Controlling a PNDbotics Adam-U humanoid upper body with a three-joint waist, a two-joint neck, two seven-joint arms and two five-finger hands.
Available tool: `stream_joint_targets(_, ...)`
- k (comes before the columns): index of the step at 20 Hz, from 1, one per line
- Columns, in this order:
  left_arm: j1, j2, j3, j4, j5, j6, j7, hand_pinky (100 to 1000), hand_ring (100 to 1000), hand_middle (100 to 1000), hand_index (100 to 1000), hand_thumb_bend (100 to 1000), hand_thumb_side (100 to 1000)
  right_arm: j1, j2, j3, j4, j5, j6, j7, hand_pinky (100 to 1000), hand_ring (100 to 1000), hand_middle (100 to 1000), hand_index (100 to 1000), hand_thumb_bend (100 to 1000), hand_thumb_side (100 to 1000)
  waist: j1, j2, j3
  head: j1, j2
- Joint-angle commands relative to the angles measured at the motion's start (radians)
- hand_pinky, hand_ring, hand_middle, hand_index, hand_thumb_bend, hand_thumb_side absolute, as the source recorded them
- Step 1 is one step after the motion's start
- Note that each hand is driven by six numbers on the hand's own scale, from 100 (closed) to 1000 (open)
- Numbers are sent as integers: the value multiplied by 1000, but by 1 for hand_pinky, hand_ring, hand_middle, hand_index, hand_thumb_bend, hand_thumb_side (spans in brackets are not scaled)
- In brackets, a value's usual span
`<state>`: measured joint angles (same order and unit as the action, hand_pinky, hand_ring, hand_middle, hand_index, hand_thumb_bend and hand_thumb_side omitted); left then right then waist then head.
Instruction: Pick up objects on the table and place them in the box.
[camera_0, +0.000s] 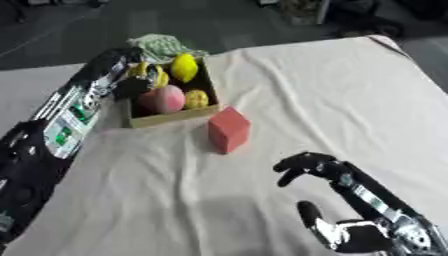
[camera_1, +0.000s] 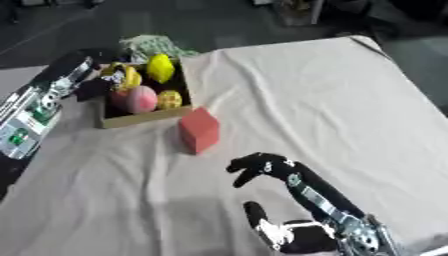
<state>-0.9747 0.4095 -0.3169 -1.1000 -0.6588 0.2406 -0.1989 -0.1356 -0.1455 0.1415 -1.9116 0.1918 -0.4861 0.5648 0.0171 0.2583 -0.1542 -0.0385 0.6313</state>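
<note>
A: Just past the right hand (camera_0: 350, 210), up and to its left on the cloth, sits the red block (camera_0: 229, 129), the only loose thing I see in front of the box (camera_0: 166, 119). The hand's fingers are curled over empty air with the thumb apart below them; it holds nothing.

B: And the left hand (camera_0: 131, 87)?

A: It is at the box's near-left wall, dark against the fruit. I cannot tell whether its fingers are spread or closed on something. Inside the box lie a lemon (camera_0: 184, 67), a banana (camera_0: 159, 76), a peach (camera_0: 168, 98) and a small yellow fruit (camera_0: 197, 99).

B: What might go wrong?

A: The block stands just beside the box's front corner. A reach that comes in low from the right hand's side could push it against the cardboard or tip it. The box also looks nearly full, so a dropped block may roll off the fruit.

B: Room to move?

A: Plenty of bare cloth (camera_0: 332, 100) to the right hand's right and ahead of it; the table's far-right edge is well apart. The left arm crowds the box's other side.
</note>
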Motion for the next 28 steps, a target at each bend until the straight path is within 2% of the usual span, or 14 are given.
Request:
stream_joint_targets(1, -10, 49, 7, -49, 41, -12, -18, 893, 844, 862, 995, 100, 878, -5, -7, -8, -11, 1, -2, -3, 697, 675, 776, 908, 100, 437, -1, -19, 2, -7, -12)
stream_joint_targets(7, 6, 91, 7, -117, 103, -13, -49, 901, 850, 871, 1000, 100, 910, -3, -9, -11, -12, 4, -2, -6, 697, 676, 776, 908, 100, 436, -1, -20, 7, -13, -13)
stream_joint_targets(11, 23, 127, 12, -200, 161, -14, -64, 897, 844, 860, 994, 100, 889, -1, -10, -13, -11, 7, -2, -8, 697, 676, 776, 908, 100, 436, 0, -20, 13, -17, -12)
stream_joint_targets(13, 34, 148, 20, -250, 193, -21, -62, 887, 832, 841, 980, 100, 851, 0, -10, -17, -10, 8, -1, -12, 697, 675, 776, 908, 100, 438, 0, -21, 17, -19, -12)
stream_joint_targets(20, 121, 219, 34, -432, 306, -123, 19, 870, 813, 812, 955, 100, 724, 8, -17, -34, -12, 7, 10, -39, 695, 673, 775, 909, 100, 441, -6, -27, 46, -23, -10)
stream_joint_targets(24, 211, 239, 59, -540, 373, -183, 78, 859, 805, 799, 944, 100, 675, 8, -60, -41, -22, 0, 7, -57, 699, 679, 779, 912, 100, 430, -22, -40, 71, -24, -4)
stream_joint_targets(25, 261, 257, 73, -638, 451, -178, 91, 857, 803, 796, 942, 100, 673, 1, -82, -47, -26, -1, 4, -67, 700, 681, 780, 914, 100, 426, -26, -43, 80, -25, -3)
stream_joint_targets(27, 350, 295, 111, -821, 618, -116, 110, 856, 800, 792, 938, 100, 667, -21, -140, -56, -36, -3, -5, -91, 704, 688, 787, 918, 100, 415, -34, -47, 95, -29, -2)
stream_joint_targets(28, 378, 304, 126, -861, 676, -100, 116, 855, 800, 790, 937, 100, 669, -34, -176, -59, -42, -6, -11, -105, 705, 691, 789, 921, 100, 399, -38, -49, 102, -32, -1)
